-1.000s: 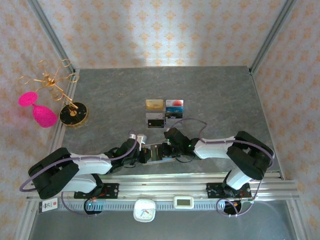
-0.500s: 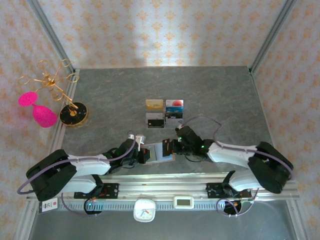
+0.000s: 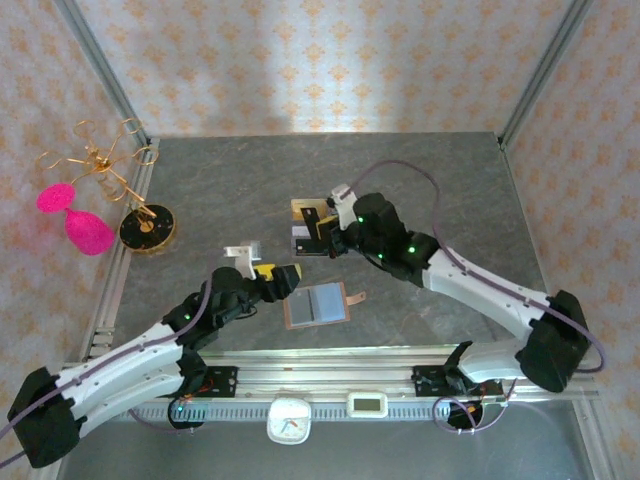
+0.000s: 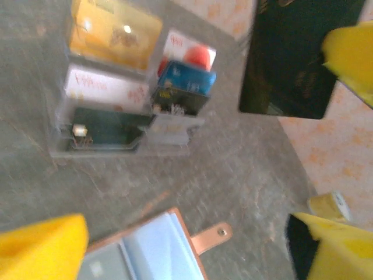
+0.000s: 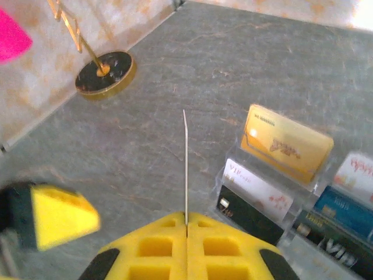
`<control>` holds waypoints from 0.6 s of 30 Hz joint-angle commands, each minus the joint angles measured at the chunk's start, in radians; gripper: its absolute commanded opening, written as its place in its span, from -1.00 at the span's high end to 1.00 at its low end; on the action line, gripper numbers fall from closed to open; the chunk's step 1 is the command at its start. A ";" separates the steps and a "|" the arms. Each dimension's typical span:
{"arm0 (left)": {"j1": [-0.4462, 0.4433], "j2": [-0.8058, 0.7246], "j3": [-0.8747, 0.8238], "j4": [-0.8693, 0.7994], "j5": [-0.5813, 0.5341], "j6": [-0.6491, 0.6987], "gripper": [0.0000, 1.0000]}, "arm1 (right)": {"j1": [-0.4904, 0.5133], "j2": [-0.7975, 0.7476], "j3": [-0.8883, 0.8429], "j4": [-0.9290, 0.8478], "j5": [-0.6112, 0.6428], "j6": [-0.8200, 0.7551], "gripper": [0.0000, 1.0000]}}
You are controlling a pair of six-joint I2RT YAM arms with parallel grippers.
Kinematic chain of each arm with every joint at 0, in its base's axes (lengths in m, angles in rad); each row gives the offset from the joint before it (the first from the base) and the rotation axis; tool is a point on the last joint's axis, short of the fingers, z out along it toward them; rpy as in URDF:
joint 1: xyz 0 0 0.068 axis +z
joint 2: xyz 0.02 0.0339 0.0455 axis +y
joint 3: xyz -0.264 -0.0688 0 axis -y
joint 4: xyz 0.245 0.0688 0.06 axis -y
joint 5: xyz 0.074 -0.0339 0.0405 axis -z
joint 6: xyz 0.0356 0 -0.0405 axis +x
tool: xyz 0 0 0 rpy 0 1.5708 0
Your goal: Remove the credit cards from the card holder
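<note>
Right gripper [image 5: 186, 224] clenched on a black card [image 5: 185, 163], pinched edge-on near the stand [image 4: 172, 129] — thin, stiff, light, slick, so grip flat across its faces — left gripper [image 3: 278, 280] released, the holder [image 3: 316, 305] lying open just ahead of it.

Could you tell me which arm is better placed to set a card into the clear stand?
Right: its end effector is shut on a black card at the stand; the left end effector is open and empty by the wallet.
</note>
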 commanded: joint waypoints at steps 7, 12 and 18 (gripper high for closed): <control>0.018 -0.132 0.099 -0.255 -0.264 0.059 -0.98 | -0.024 0.249 0.305 -0.410 -0.125 -0.565 1.00; 0.023 -0.166 0.081 -0.202 -0.286 0.113 -0.98 | -0.045 0.345 0.434 -0.551 -0.162 -0.751 1.00; 0.024 -0.146 0.081 -0.144 -0.361 0.195 -0.98 | -0.065 0.448 0.550 -0.644 -0.195 -0.931 1.00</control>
